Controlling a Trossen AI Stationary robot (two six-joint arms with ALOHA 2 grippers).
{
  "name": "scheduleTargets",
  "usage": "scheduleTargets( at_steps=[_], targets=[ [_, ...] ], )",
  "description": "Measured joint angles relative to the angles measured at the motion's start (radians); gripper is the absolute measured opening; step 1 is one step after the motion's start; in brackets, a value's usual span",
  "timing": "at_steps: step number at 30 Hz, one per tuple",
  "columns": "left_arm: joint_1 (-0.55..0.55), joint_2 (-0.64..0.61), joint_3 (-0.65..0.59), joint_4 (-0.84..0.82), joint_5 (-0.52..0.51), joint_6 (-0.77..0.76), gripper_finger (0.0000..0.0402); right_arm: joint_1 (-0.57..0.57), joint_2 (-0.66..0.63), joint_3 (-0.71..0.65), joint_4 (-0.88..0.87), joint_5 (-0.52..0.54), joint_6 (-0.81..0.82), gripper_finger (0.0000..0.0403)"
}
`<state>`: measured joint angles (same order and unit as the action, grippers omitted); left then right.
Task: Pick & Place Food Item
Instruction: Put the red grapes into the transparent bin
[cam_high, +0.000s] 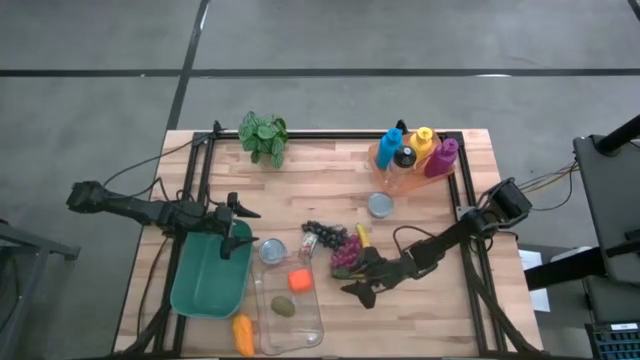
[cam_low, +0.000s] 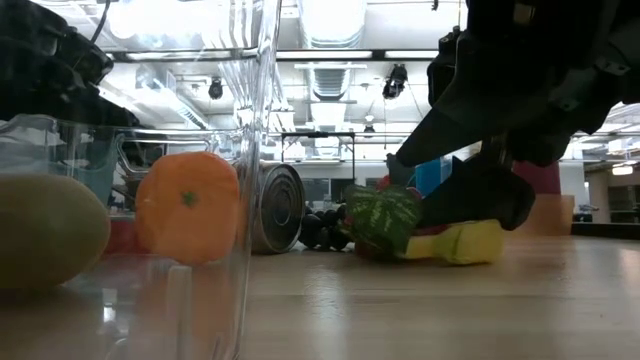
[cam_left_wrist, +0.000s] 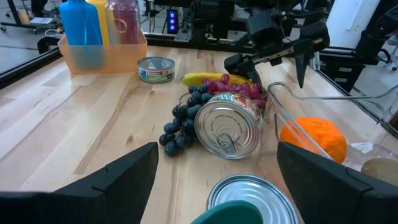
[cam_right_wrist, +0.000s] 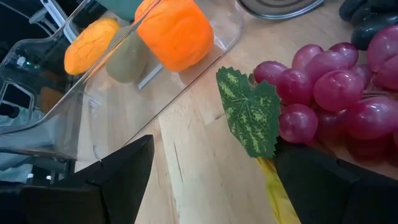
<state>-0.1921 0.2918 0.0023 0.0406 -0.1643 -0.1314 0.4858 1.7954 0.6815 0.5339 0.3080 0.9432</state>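
A pale wooden tabletop (cam_high: 330, 170) with a dark metal frame stands on a grey concrete floor; the low view looks past it into a workshop hall with ceiling strip lights and ducting. No writing can be read: the small flat tin (cam_high: 380, 205) carries a green and red label, but its lettering is too small to make out.

The right gripper (cam_high: 362, 290) hangs low over the table with its fingers spread wide and nothing between them. Just beside it, toward its fingertips, lie the red grapes (cam_right_wrist: 336, 93) with a green leaf (cam_right_wrist: 249, 115), touching a yellow banana (cam_high: 362, 236). Beyond the red grapes lie the dark grapes (cam_left_wrist: 183, 121) and a silver can (cam_left_wrist: 229, 126) tipped on its side. Ahead of the fingers sits the clear plastic container (cam_high: 288, 308), holding an orange block (cam_high: 299, 281) and a greenish fruit (cam_high: 283, 307); an orange fruit (cam_high: 242, 334) lies just outside its wall.

The left gripper (cam_high: 238, 238) is also spread wide and empty, poised over the rim of the green bin (cam_high: 205, 285), with a second can (cam_high: 271, 250) just in front of it. Well apart from both grippers, at the table's far edge, are a leafy plant (cam_high: 263, 137) and an orange tray (cam_left_wrist: 102, 56) of blue, yellow and purple bottles.
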Motion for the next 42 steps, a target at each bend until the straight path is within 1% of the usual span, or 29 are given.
scheduleTargets(
  at_steps=[16, 19, 28, 42],
  targets=[
    [0.0, 0.001, 0.0, 0.0, 0.0, 0.0, 0.0336, 0.0, -0.001, -0.001, -0.003, 0.001, -0.001, 0.032],
    [0.0, 0.001, 0.0, 0.0, 0.0, 0.0, 0.0336, 0.0, -0.001, -0.001, -0.004, 0.002, -0.001, 0.0314],
    [0.0, 0.001, 0.0, 0.0, 0.0, 0.0, 0.0336, -0.001, 0.0, -0.002, -0.007, 0.001, -0.001, 0.023],
    [0.0, 0.001, 0.0, 0.0, 0.0, 0.0, 0.0336, -0.001, 0.0, -0.002, -0.002, 0.006, -0.001, 0.012]
  ],
)
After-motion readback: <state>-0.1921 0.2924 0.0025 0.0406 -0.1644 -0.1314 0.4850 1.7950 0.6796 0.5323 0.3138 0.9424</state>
